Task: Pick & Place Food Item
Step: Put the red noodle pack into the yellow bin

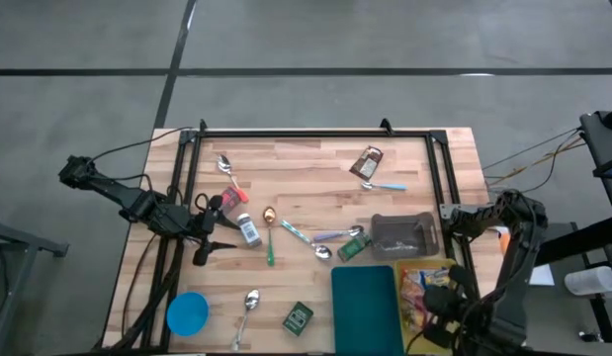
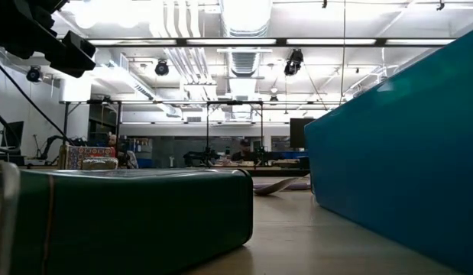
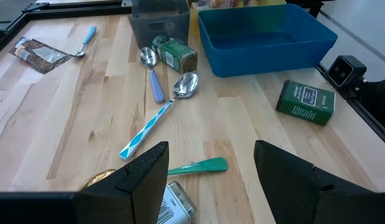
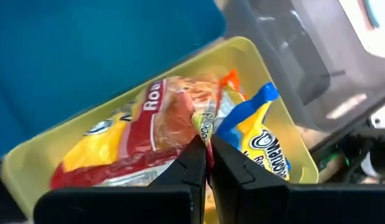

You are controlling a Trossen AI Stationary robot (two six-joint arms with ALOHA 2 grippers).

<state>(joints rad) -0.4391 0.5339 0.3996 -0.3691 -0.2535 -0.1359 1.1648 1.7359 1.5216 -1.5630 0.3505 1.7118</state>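
A red, yellow and orange food packet [image 4: 130, 143] sits inside the yellow bin [image 4: 260, 59] at the table's near right corner, next to a blue and yellow packet [image 4: 260, 134]. My right gripper [image 4: 208, 155] is over that bin [image 1: 409, 272], pointing steeply down and shut on the red packet. My left gripper [image 3: 211, 180] hovers open above the table's left side [image 1: 209, 237], with nothing between its fingers. Below it lie a green-handled spoon [image 3: 198, 166] and a small bottle [image 3: 176, 205]. My right gripper pinches the red and yellow packet's thin top edge [image 4: 203, 121] between its two fingertips, coming from above. The packet's body spreads out below the fingers inside the yellow bin. Whether it rests on the bin's floor I cannot tell.
A teal bin [image 1: 365, 297] stands left of the yellow one, with a grey bin [image 1: 404, 234] behind it. A brown packet [image 1: 367, 161] lies at the far side. Spoons [image 1: 249, 302], a green tin [image 1: 298, 316] and a blue round dish [image 1: 187, 312] are scattered about. A black frame [image 1: 315, 133] edges the table.
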